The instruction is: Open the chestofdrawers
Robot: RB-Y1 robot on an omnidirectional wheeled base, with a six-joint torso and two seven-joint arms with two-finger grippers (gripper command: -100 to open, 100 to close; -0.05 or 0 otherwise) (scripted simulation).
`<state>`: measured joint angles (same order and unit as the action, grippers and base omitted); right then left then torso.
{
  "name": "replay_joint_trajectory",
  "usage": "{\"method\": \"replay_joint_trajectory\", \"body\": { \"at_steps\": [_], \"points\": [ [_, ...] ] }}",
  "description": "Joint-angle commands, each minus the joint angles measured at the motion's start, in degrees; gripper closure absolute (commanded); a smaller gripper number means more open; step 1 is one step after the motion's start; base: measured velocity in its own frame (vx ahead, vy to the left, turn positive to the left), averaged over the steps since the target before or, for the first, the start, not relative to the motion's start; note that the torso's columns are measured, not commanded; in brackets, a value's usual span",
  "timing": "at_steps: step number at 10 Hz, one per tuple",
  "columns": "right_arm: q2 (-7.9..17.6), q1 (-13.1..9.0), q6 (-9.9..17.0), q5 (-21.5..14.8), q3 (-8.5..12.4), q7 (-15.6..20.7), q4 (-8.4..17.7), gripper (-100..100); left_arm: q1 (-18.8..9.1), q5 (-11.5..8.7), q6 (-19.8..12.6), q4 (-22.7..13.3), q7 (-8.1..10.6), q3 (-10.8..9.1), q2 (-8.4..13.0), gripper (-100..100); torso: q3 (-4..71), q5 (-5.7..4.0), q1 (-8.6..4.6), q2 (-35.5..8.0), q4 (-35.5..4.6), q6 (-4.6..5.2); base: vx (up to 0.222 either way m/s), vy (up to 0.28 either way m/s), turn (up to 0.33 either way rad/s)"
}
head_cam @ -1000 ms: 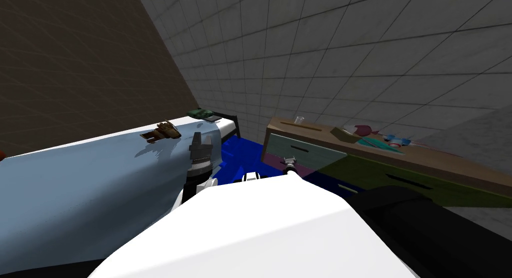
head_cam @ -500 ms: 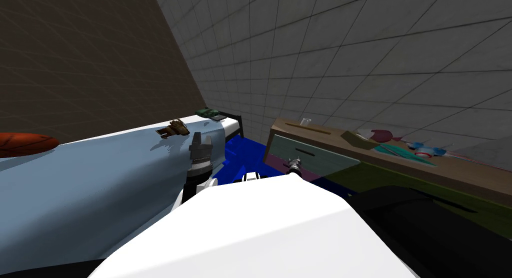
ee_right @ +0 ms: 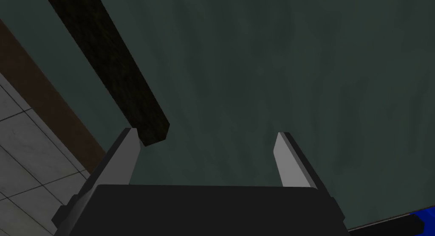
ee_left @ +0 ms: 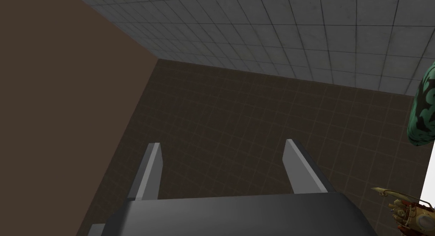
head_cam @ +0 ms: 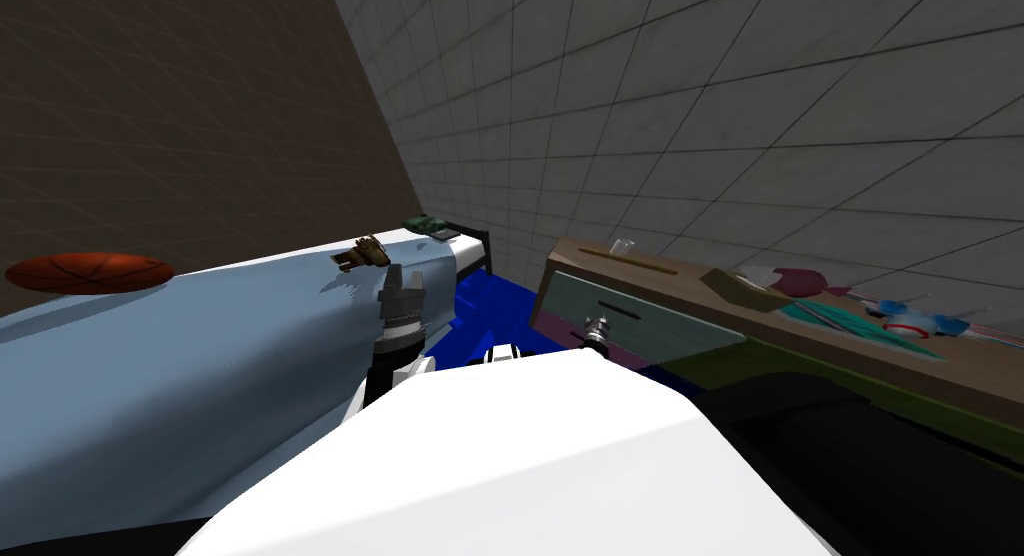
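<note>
**Ana:** Where is the chest of drawers [head_cam: 760, 358]?

**Robot:** On my right, against the tiled wall. Its grey-green top drawer [ee_right: 276, 76] is shut. My right gripper [ee_right: 207, 133] is right up at it, fingers wide apart, holding nothing.

**Ana:** Is the handle [ee_right: 110, 68] between the fingers?

**Robot:** No. The dark bar ends just beside one finger. If I squeeze now, I think I would pinch air, or a finger would bump the bar's end and slip off. If I pull crooked, the drawer might jam.

**Ana:** And your other arm?

**Robot:** My left gripper [ee_left: 224, 142] is up over the bed [head_cam: 200, 360]. It is open too, with nothing in it.

**Ana:** What is in the drawer?

**Robot:** It is shut, so I can't see inside. A small clear cup [head_cam: 622, 246] stands on top of the chest, and I can't tell if anything is in it. A basketball [head_cam: 90, 273] lies on the bed
</note>
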<state>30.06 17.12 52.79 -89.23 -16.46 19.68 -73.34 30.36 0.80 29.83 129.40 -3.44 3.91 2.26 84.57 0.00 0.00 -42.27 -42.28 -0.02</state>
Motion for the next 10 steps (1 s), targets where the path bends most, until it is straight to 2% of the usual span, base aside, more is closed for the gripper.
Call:
{"method": "replay_joint_trajectory", "body": {
  "at_steps": [1,3,5,6,10],
  "points": [
    [2.3,-0.4,3.8,-3.4,-0.3,1.6,2.5,-100,0.0,0.0,0.0,0.0,0.00,0.00,0.0,0,0.0,0.01,0.00,0.0,0.0,0.02,0.011,-0.002,0.116],
    [3.5,-0.7,5.7,-5.2,-0.6,2.2,3.9,-100,0.0,0.0,0.0,0.0,0.00,0.00,0.0,0,0.0,0.00,0.00,0.0,0.0,0.03,0.009,0.001,0.090],
    [3.2,-0.7,5.2,-4.7,-0.5,2.0,3.6,-100,0.0,0.0,0.0,0.0,0.00,0.00,0.0,0,0.0,0.00,0.00,0.0,0.0,0.03,0.002,0.000,0.007],
    [3.2,-0.7,5.1,-4.7,-0.5,2.0,3.6,100,0.0,0.0,0.0,0.0,0.00,0.00,0.0,0,0.0,0.00,0.00,0.0,0.0,0.02,0.000,0.000,0.000],
    [3.9,0.2,4.7,-4.6,-0.6,2.4,1.8,100,0.0,0.0,0.0,0.0,0.00,0.01,0.0,0,-0.1,0.05,0.15,-0.2,-0.1,0.02,-0.105,0.113,-0.041]
  ]
}}
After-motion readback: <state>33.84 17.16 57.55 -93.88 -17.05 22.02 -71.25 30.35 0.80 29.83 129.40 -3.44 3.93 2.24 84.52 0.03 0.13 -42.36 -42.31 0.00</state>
